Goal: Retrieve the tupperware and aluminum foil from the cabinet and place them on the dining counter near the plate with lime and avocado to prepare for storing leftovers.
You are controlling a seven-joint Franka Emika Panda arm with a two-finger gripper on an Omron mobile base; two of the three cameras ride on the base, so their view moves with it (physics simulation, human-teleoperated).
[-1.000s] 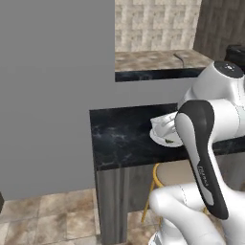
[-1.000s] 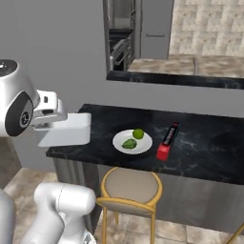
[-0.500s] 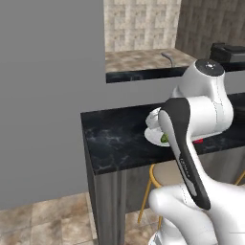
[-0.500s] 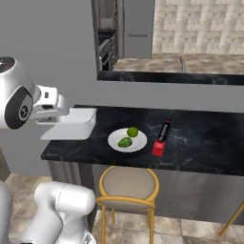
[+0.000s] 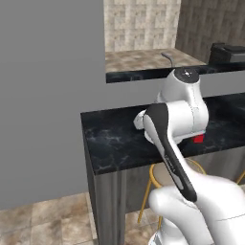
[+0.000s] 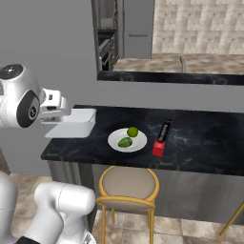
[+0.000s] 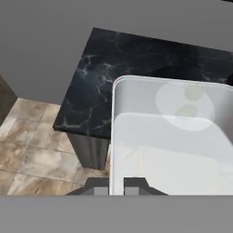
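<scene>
My gripper (image 7: 116,185) is shut on the near rim of the tupperware (image 7: 169,136), a pale translucent rectangular tub. In the right base view the tupperware (image 6: 71,123) hangs over the left end of the dining counter (image 6: 200,143), just left of the plate (image 6: 115,138). The plate holds a lime (image 6: 132,131) and an avocado (image 6: 125,142). Right of the plate, the aluminum foil (image 6: 162,137) lies on the slab as a black box with its red end towards me. Through the tub's floor the plate (image 7: 184,104) shows faintly. The cabinet is out of view.
A yellow-legged stool (image 6: 126,183) stands under the counter in front of the plate. A grey wall (image 5: 48,95) rises at the counter's left end. Behind the slab, a raised ledge (image 6: 171,78) runs along the far side. Tiled floor (image 7: 32,150) lies below the counter's corner.
Both base views have shifted a little, so the base has moved. The arm has swung in the left base view. The tupperware stays in the gripper over the counter's left end.
</scene>
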